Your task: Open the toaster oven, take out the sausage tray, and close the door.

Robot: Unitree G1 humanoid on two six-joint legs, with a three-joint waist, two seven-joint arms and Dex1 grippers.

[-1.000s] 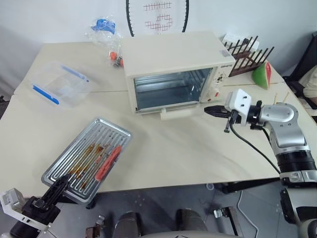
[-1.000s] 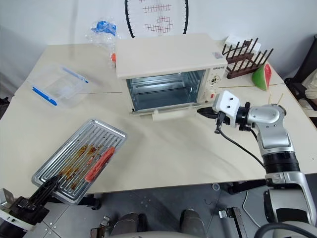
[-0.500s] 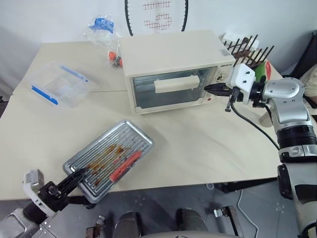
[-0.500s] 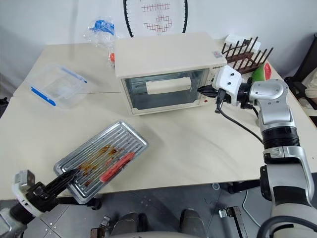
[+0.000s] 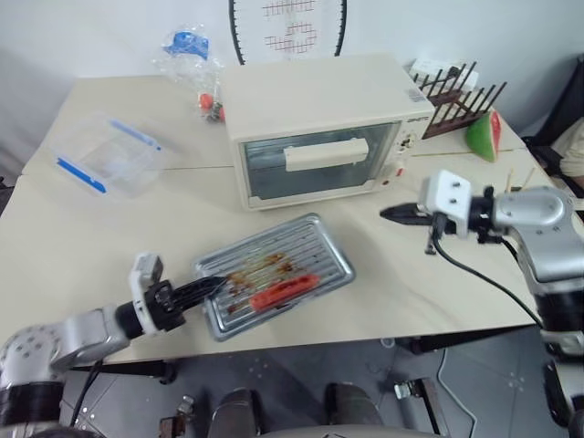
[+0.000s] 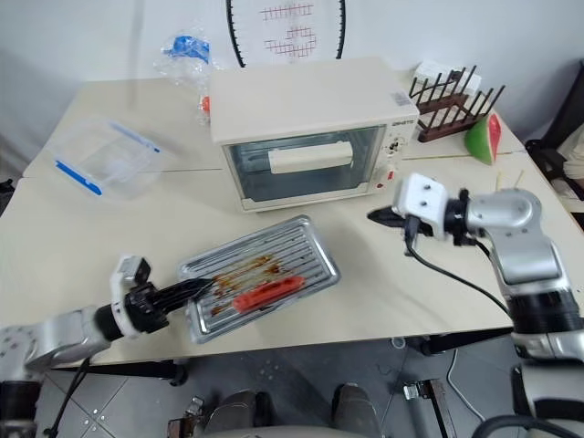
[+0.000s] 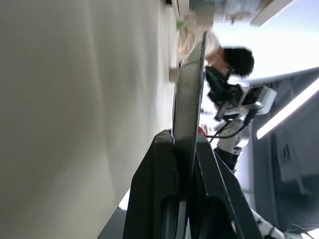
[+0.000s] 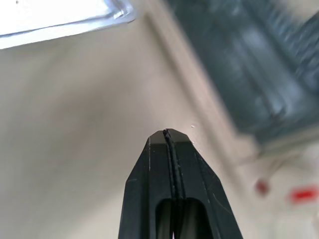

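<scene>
Left fingers (image 5: 208, 286) hide the sausage tray (image 5: 301, 255) corner they pinch

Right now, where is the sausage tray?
In the left eye view the sausage tray is held just above the table in front of the toaster oven, its near-left edge pinched by the left end effector.

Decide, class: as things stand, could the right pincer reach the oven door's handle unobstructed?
Probably yes. The right pincer, shut and empty, hovers beside the oven; only bare table lies between it and the door handle.
</scene>
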